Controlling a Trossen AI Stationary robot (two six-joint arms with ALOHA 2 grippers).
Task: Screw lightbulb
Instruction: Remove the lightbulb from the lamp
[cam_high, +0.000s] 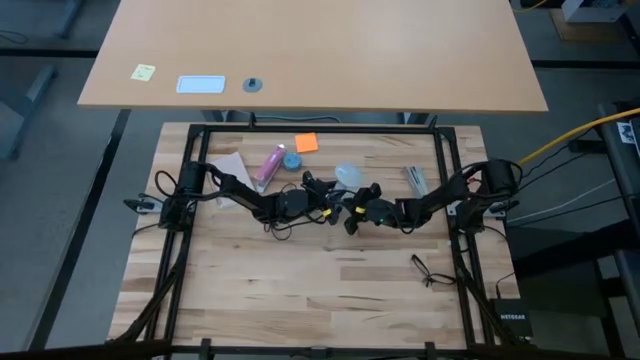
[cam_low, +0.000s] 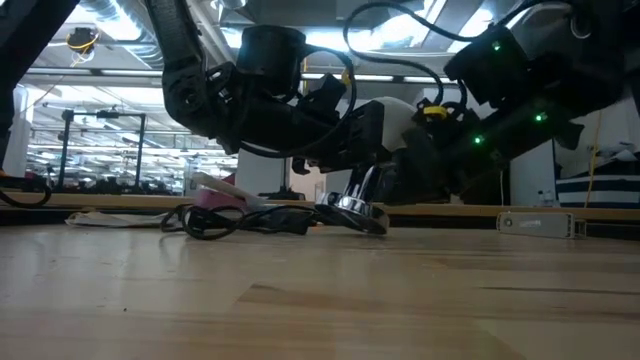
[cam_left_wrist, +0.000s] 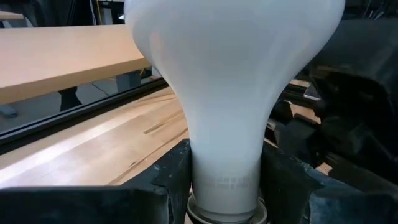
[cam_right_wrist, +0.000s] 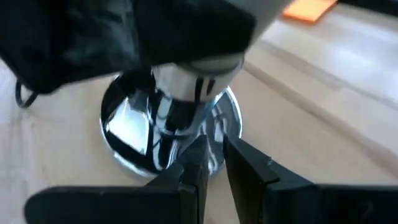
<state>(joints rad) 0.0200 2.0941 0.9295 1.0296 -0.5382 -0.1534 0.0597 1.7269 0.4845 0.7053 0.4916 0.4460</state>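
Two grippers are meeting near the centre of the counter. Left gripper is clamping the bulb at its narrow neck, fingers pressing either side just above the metal collar; the frosted globe is projecting forward of the jaws. Right gripper is standing narrow, jaws nearly together, at the stem of the lamp base; whether it is gripping the stem cannot be told. Seen from above, the bulb is sitting between the two grippers, with an orange note at about 11 o'clock from it. Bulb is judged light, thin-walled and smooth: glass is likely slipping under weak pressure and cracking under strong. Neck is the preferable hold, being narrower and stiffer than the globe.
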